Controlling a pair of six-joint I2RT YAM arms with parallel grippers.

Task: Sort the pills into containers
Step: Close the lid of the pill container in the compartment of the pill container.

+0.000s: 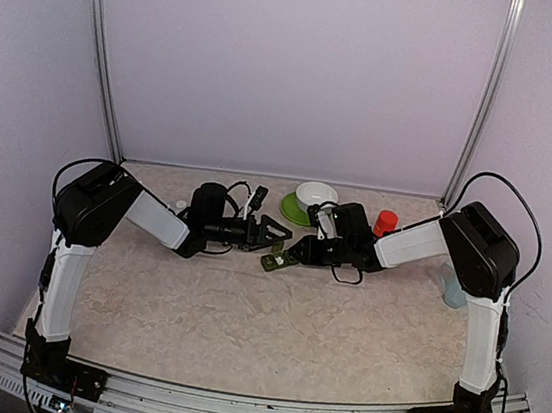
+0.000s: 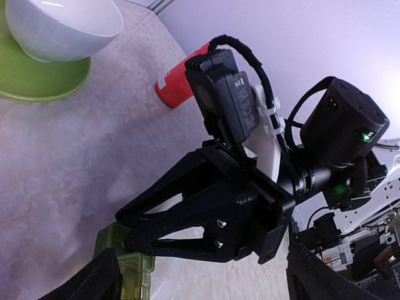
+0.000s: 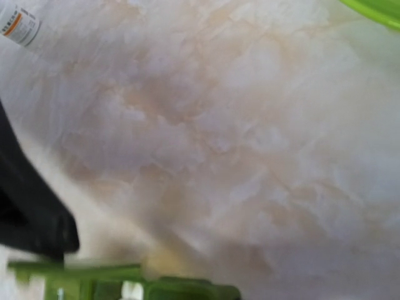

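The containers (image 1: 273, 263), a small dark green strip, lie on the table in front of the bowl. My right gripper (image 1: 293, 257) reaches in from the right, shut on the strip's edge. In the left wrist view its black fingertips (image 2: 125, 232) meet at the top corner of the containers (image 2: 128, 275). My left gripper (image 1: 283, 231) hangs open just behind and left of the strip, its fingers (image 2: 94, 281) spread wide with nothing between them. The blurred right wrist view shows the containers (image 3: 175, 290) along the bottom edge with a small white bit on them. I make out no pills for certain.
A white bowl (image 1: 316, 195) stands on a green plate (image 1: 293, 212) at the back. A red bottle (image 1: 385, 222) stands to its right, a tiny white bottle (image 1: 179, 207) behind my left arm, and a clear object (image 1: 453, 289) near the right arm's base.
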